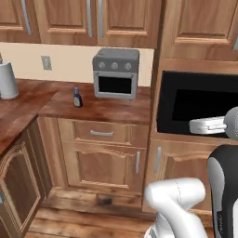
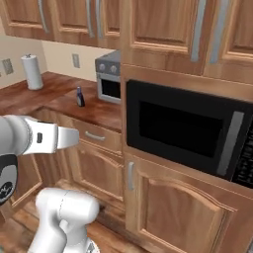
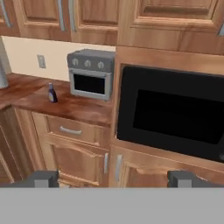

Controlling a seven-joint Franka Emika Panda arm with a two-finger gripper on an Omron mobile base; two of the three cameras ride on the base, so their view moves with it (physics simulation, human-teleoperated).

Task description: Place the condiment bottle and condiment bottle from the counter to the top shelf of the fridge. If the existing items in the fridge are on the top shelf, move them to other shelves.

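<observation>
A home kitchen: wooden cabinets (image 1: 102,153), a reddish-brown counter (image 1: 107,109), a toaster oven (image 1: 116,73) and a built-in black microwave (image 2: 190,129).

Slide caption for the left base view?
One condiment bottle stands on the counter beside a grey toaster oven.

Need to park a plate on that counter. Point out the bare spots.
Bare counter lies in front of the toaster oven, and between the condiment bottle and the paper towel roll. It is tightest between bottle and oven.
</observation>
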